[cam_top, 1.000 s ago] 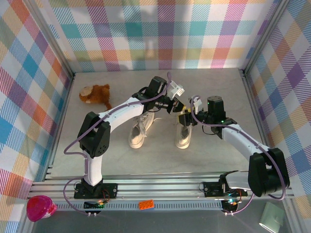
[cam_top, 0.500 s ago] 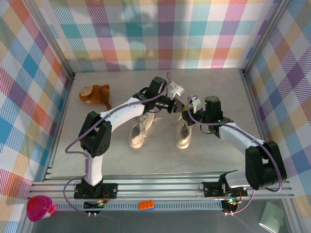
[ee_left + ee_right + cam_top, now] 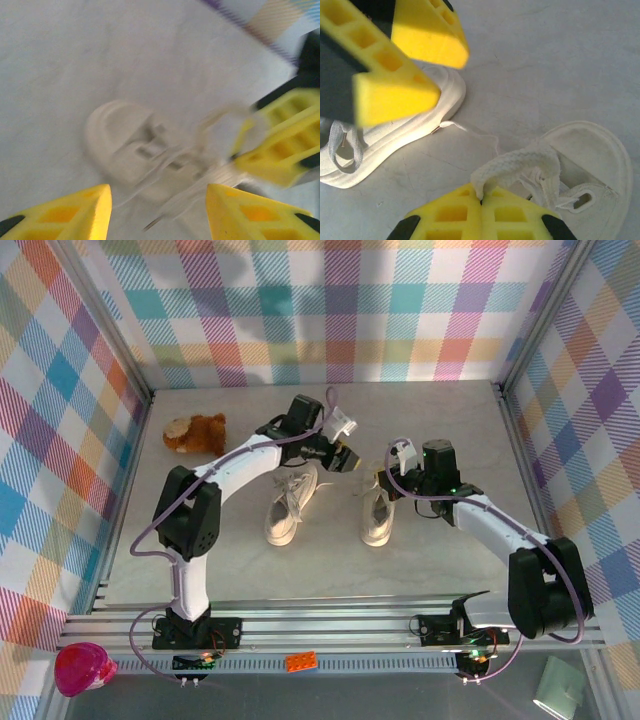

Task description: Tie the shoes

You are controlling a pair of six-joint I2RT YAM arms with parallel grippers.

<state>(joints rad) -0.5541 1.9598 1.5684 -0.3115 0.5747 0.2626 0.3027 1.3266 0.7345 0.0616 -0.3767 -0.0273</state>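
Currently my right claw [image 3: 481, 194] is pinched tight on a loop of white lace [image 3: 516, 161], fingertips pressed together with the lace rising from between them; that lace belongs to the right shoe [image 3: 590, 165], which lies just beside the claw; my left claw [image 3: 157, 194] hangs spread wide, gripping nothing, over the same shoe, though its own view is blurred; the left shoe [image 3: 285, 510] lies alongside, laces tied in a bow; both rest mid-table [image 3: 450, 430]; a brown plush toy [image 3: 195, 432] sits well apart at the far left.
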